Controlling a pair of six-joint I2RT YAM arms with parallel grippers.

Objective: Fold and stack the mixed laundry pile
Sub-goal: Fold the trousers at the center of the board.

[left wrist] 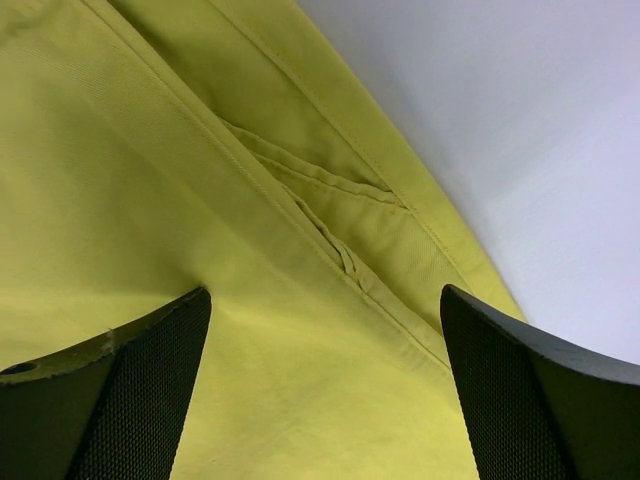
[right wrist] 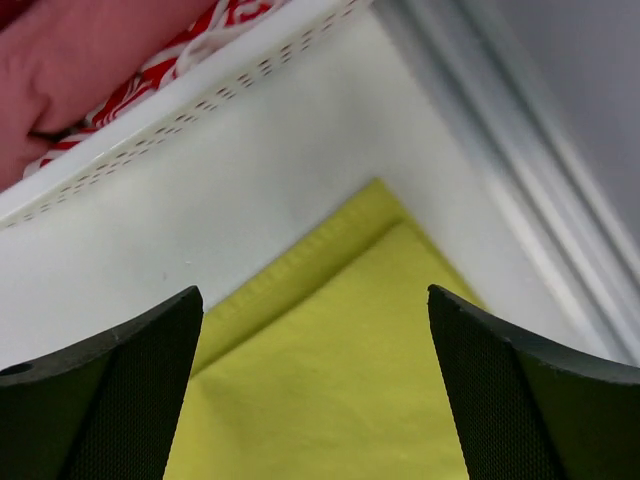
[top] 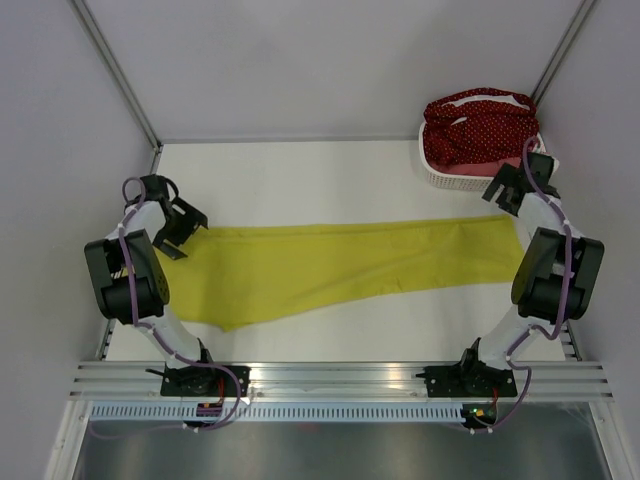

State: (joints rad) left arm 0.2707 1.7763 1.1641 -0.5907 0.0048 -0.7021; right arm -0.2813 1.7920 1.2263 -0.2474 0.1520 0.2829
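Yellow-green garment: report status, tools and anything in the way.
Tools open, empty: left tool over yellow-green garment at its left end, right tool over its right corner. Garment laid flat, folded lengthwise. White basket just beyond right tool.

Basket (right wrist: 190, 105) hems right pincer (right wrist: 315, 295) — far table (top: 300, 180) bare.

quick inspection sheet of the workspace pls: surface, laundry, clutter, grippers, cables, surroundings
surface: white table, one garment laid across it
job's things: yellow-green garment laid flat, left to right; dark red white-dotted cloth, pink piece and red-white striped piece in the basket
clutter: white perforated basket, far right corner
grippers: left gripper open over the garment's left end; right gripper open over its right corner; neither holds anything
cables: purple cables along both arms
surroundings: grey walls, aluminium rail at near edge
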